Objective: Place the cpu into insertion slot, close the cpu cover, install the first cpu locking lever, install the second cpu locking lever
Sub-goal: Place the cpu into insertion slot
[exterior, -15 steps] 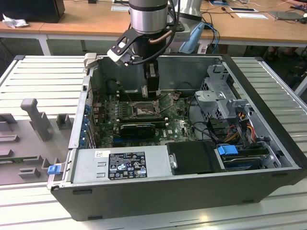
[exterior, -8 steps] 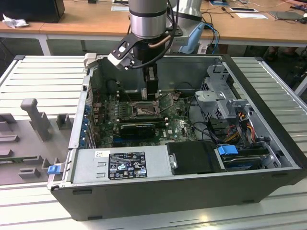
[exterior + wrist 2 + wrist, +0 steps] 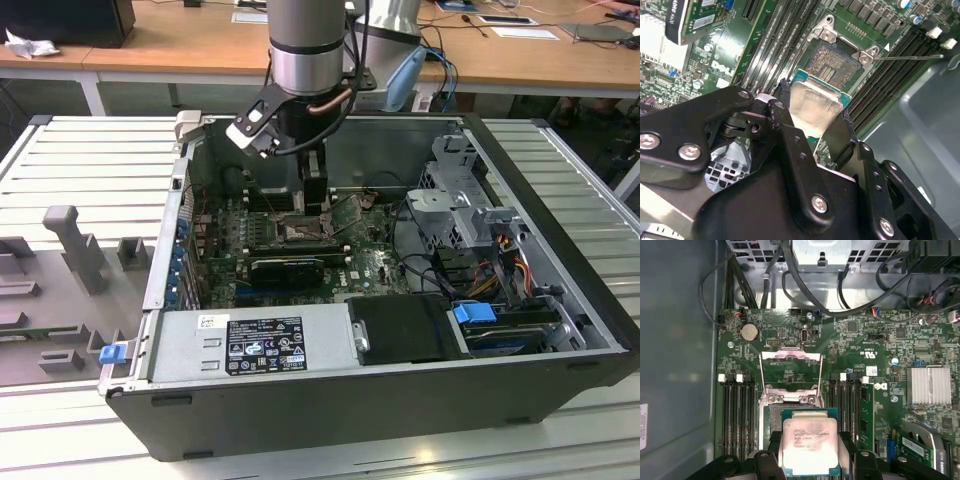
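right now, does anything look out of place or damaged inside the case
Nothing stands out. The cpu is held squarely in the pincer near the bare insertion slot, and the cpu cover is flipped open, which fits the work.

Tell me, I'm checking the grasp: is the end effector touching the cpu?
Touching. The second wrist view shows the end effector clamping the cpu by opposite edges.

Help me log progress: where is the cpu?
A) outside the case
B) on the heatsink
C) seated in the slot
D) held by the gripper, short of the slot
D: in the second wrist view the gripper clamps the cpu, the slot bare beyond it.
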